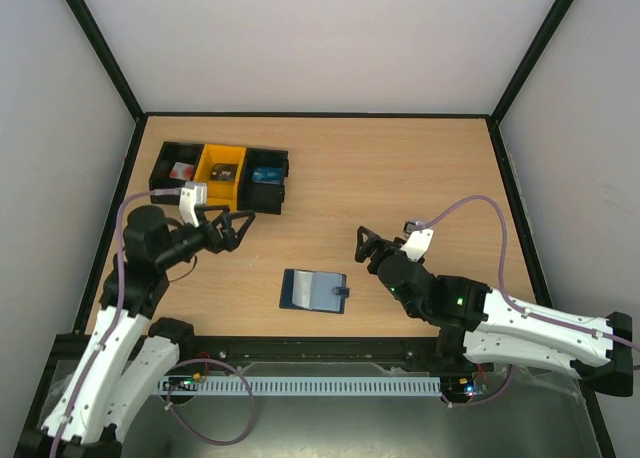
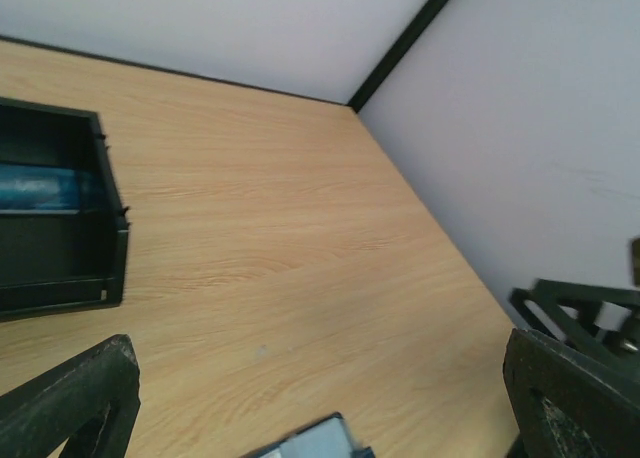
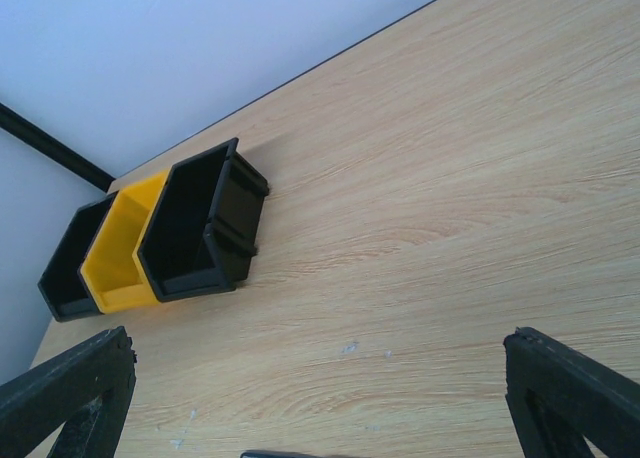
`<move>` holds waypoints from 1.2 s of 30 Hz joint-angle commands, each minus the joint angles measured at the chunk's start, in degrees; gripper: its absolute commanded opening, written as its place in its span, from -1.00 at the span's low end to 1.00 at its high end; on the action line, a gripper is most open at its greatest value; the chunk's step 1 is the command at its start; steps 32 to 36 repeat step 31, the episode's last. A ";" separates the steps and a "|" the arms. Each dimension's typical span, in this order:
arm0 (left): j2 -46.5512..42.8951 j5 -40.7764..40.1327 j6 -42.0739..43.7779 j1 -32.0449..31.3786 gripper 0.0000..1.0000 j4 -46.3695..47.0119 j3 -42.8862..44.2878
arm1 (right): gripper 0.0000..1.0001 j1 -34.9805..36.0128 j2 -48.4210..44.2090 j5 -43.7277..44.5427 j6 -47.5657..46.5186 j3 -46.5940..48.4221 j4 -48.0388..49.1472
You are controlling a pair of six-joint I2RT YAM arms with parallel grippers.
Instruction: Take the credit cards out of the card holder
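**A:** Nearest entry?

**B:** One card holder, dark navy, flat on the tabletop, with a small tab on its right short edge. It lies between the two hands, a little nearer the arm bases than either, and neither touches it.

**A:** And the credit cards?

**B:** The holder shows a paler grey-blue face. Whether that is a card, I cannot tell.

**A:** Hands?

**B:** Left hand: fingers spread wide, holding nothing. Right hand: fingers likewise wide apart, holding nothing.

**A:** Farthest?

**B:** A row of three bins, black, yellow, black, just beyond the left hand. There is a blue item in the black bin closest to that hand's fingertips.
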 commanded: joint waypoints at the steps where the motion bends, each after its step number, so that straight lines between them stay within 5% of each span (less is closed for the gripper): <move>1: -6.10 4.63 -2.95 -0.36 1.00 -0.77 -2.21 | 0.95 0.09 -0.20 2.85 0.66 1.04 -1.31; 36: -11.46 -0.28 -6.94 -0.43 1.00 -0.17 -6.60 | 0.96 0.08 -4.72 1.16 -0.95 -0.69 0.05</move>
